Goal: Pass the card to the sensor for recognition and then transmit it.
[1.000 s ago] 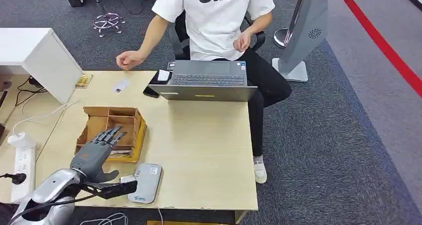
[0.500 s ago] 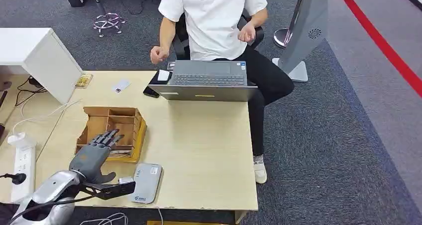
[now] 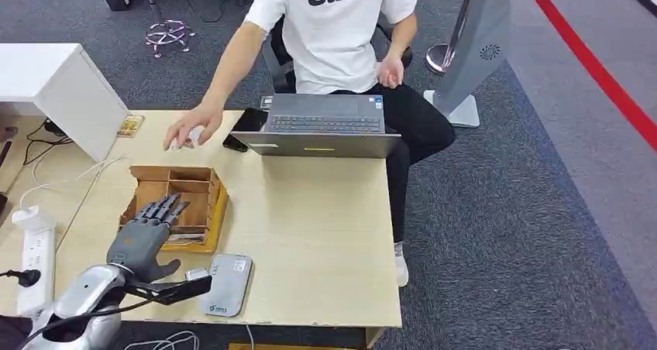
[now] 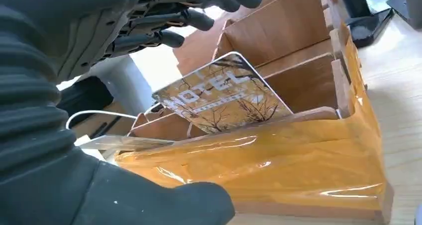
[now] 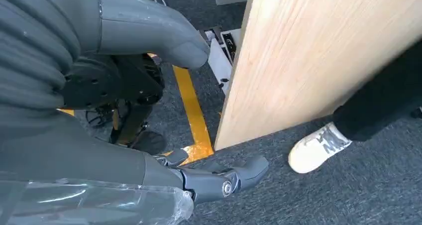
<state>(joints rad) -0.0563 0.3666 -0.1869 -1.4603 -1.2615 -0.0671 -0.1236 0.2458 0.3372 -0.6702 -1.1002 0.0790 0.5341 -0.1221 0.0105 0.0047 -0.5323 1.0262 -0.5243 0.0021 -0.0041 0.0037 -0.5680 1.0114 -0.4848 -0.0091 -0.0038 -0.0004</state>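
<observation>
The left hand [image 3: 142, 238] hovers with fingers spread over the near end of the wooden box [image 3: 203, 186], holding nothing. The hotel card [image 4: 221, 95] stands tilted in a slot just beneath the fingertips [image 4: 196, 20], leaning on a divider. To take it cleanly, I would lower the fingers behind the card's raised edge, bring the thumb [image 4: 164, 205] to the front face, pinch near the top and lift straight out, clear of the dividers. The sensor [image 3: 226, 283] lies on the table [image 3: 318, 234] just beside the hand, on its thumb side. The right hand [image 5: 149, 41] hangs beside the table, fingers loosely apart, empty.

Count: 1 printed card standing in the box, 1 box, 1 sensor, 1 laptop [image 3: 321, 125], 1 person [image 3: 333, 32] reaching to the table's far side, beyond the box.
</observation>
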